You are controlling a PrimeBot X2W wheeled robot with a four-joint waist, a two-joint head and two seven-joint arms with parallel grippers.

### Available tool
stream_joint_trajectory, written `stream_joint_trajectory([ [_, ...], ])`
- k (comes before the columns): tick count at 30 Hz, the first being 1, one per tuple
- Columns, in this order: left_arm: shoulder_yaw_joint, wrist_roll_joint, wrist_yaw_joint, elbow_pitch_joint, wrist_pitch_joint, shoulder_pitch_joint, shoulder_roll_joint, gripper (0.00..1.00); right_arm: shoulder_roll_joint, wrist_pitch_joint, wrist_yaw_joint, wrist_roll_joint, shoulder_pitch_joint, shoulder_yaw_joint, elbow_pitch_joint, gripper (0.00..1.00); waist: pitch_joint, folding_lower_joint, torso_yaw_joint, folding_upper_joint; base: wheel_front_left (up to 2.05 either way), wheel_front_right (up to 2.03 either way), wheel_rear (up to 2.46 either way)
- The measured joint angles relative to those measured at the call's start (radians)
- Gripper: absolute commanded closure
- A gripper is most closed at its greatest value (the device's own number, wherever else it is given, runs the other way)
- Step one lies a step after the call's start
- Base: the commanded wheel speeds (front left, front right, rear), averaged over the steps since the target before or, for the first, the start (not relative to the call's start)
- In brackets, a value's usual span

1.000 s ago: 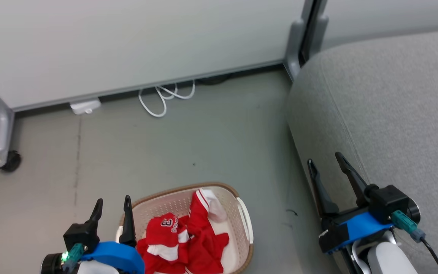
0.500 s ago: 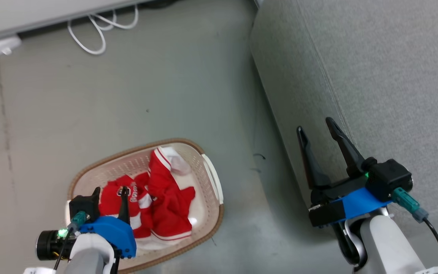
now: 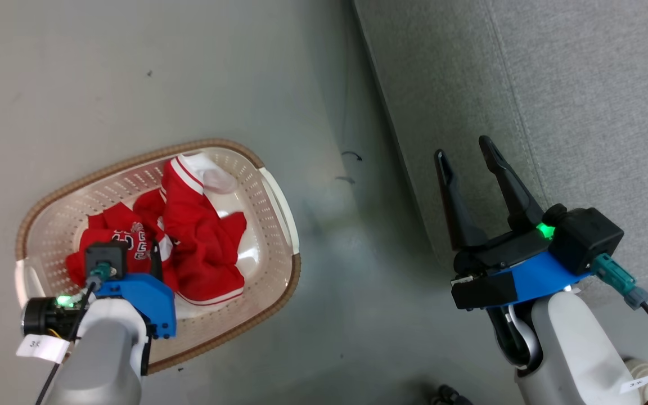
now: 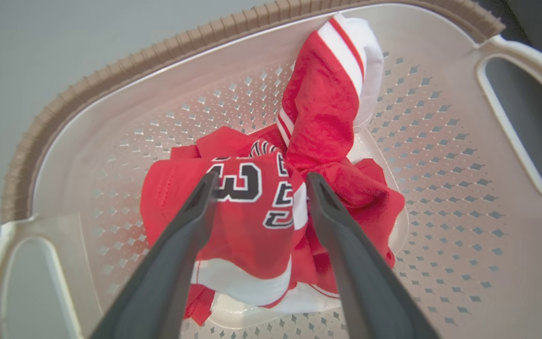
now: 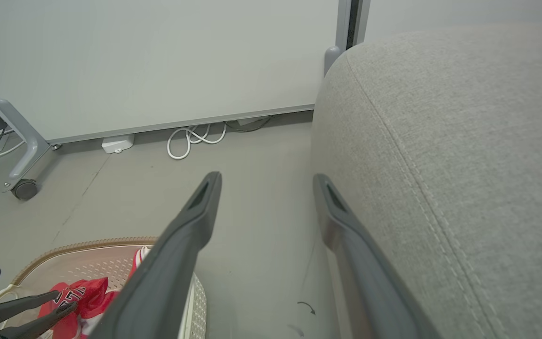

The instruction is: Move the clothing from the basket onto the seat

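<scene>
Left gripper [image 4: 261, 178] above crumpled red clothing [image 4: 247, 221]

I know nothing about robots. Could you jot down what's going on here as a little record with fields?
basket: on the floor, beside the seat
clothing: red sports garments, crumpled in the basket
seat: grey cushion, no garment on it yet
left gripper: open, aimed down at the numbered garment
right gripper: open, empty, by the seat's edge
</scene>
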Motion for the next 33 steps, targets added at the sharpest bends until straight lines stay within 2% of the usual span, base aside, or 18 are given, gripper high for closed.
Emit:
stream_joint_trajectory([
  [10,-0.025,0.029,0.066,0.066,-0.006,-0.101,0.054,0.0,0.0,-0.001,0.0,0.036,-0.015,0.01,-0.029,0.0,0.114,-0.0001,-0.019,0.0,0.0,0.0,0.0],
  [15,-0.033,0.035,0.078,0.099,0.004,-0.137,0.063,0.0,0.0,-0.001,0.0,0.052,-0.023,0.027,-0.033,0.0,0.152,0.0,-0.018,0.0,0.0,0.0,0.0],
  [16,-0.032,0.034,0.079,0.105,0.005,-0.142,0.063,0.53,0.0,-0.001,0.0,0.053,-0.024,0.029,-0.033,0.0,0.157,-0.0001,-0.017,0.0,0.0,0.0,0.0],
  [17,-0.033,0.032,0.079,0.108,0.005,-0.146,0.063,1.0,0.0,-0.001,0.0,0.053,-0.025,0.03,-0.033,0.0,0.161,-0.0001,-0.017,0.0,0.0,0.0,0.0],
  [33,-0.053,0.003,0.042,0.156,-0.003,-0.174,0.053,1.0,0.0,-0.001,0.0,0.06,-0.041,0.032,-0.026,0.0,0.141,-0.0002,-0.014,0.0,0.0,0.0,0.0],
])
